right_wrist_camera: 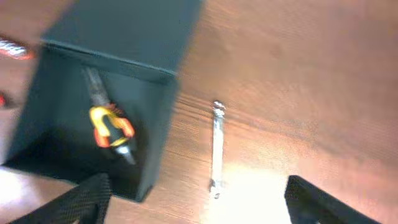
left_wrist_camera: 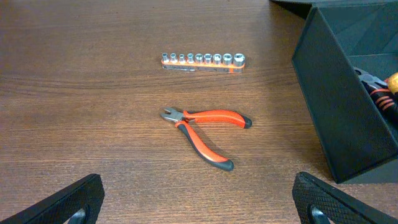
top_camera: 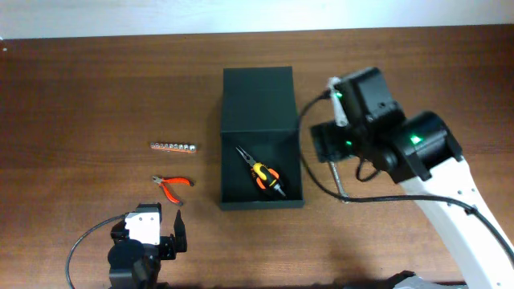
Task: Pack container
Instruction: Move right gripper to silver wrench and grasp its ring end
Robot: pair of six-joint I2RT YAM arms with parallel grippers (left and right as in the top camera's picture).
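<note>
The dark green container stands open mid-table, its flap lid lying flat behind it. Yellow-and-orange long-nose pliers lie inside; they also show in the right wrist view. A metal wrench lies on the table just right of the container, below my right gripper, which is open and empty; the wrench sits between its fingers' line of sight. Red-handled cutters and a socket strip lie left of the container. My left gripper is open, empty, near the front edge.
The wooden table extends to the left and the far side. A black cable loops by my left arm. The right arm's cable hangs over the wrench area.
</note>
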